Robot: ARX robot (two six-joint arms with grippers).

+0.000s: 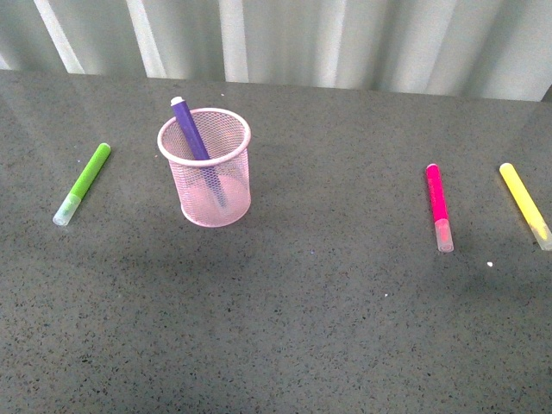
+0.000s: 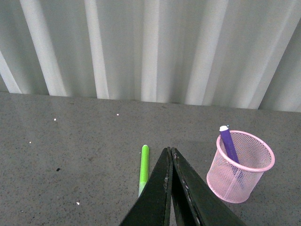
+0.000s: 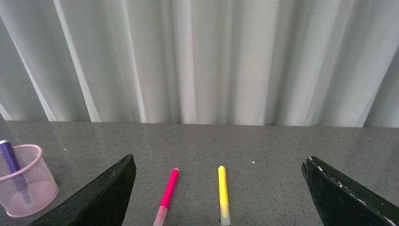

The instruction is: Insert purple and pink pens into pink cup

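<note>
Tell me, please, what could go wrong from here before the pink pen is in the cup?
1. The pink pen and the yellow pen lie side by side, both in front of the wide-open right gripper; it might take the wrong one.
2. The purple pen leans across the cup; the pink pen could hit it on the way in, and the cup may tip.

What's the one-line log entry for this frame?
purple pen: in pink cup, leaning | pink pen: flat on table, beside yellow marker | left gripper: shut, empty | right gripper: open, empty
</note>
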